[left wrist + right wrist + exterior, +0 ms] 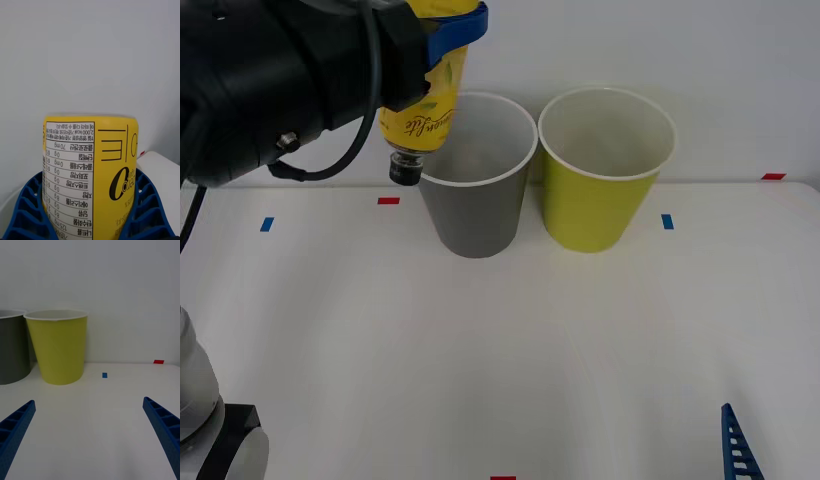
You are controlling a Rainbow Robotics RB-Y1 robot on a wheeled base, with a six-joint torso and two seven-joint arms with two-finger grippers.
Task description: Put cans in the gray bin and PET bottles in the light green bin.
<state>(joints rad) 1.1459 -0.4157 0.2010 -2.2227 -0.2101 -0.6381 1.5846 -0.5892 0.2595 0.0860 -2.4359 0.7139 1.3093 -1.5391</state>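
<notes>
My left gripper (448,32) is raised at the upper left of the front view, shut on the PET bottle (423,110), a small yellow-labelled bottle held upside down with its black cap pointing down beside the left rim of the gray bin (476,205). In the left wrist view the bottle (90,176) sits between the blue fingers (28,210). The light green bin (600,190) stands right of the gray bin; the right wrist view shows both, the light green bin (58,347) and the gray bin (13,347). My right gripper (90,435) hangs open low over the table, a fingertip (738,445) at the front right.
The white table (510,360) carries small red and blue tape marks (667,221). A pale wall stands close behind the bins. My left arm's black body (270,70) covers the upper left corner of the front view.
</notes>
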